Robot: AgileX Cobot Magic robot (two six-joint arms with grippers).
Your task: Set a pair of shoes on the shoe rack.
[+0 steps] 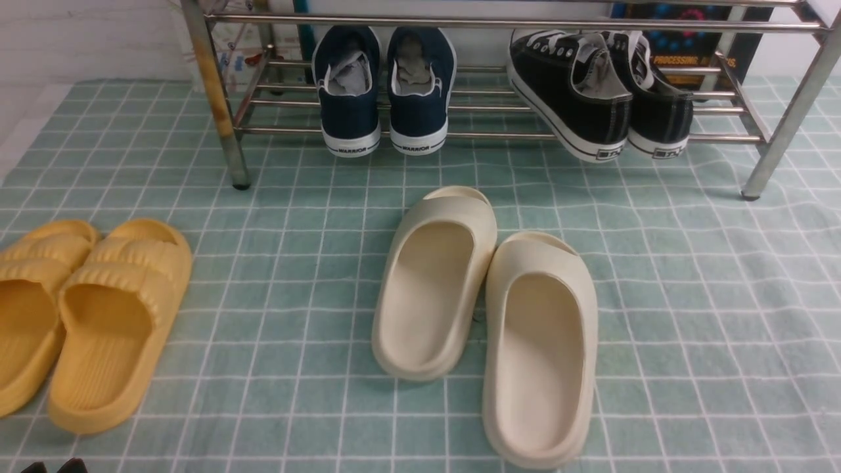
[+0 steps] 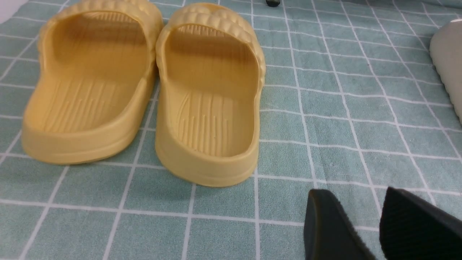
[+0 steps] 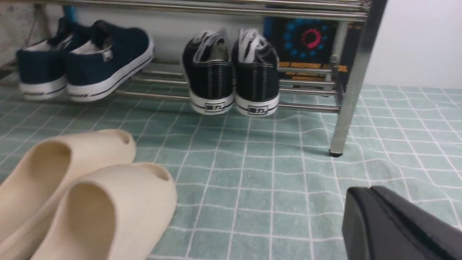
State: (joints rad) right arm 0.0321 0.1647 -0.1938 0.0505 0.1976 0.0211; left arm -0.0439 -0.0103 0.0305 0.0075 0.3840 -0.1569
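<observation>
You see the shoe rack holding black canvas sneakers right of navy WARRIOR sneakers; left gripper slightly parted, right gripper closed, both empty.

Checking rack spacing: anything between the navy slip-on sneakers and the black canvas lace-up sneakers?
Nothing: only bare silver rack bars between navy sneakers and black sneakers, front view.

**Black Fingers, Little Else of the Robot in Sight**

The left gripper shows two matt black fingers: one smooth, with a rounded tip and a faint olive sheen along its edge, the other covered in a fine ribbed grip texture. The right gripper shows black, smooth, blunt-ended fingers with a thin seam between them. In the front view, only two small black tips show.
</observation>
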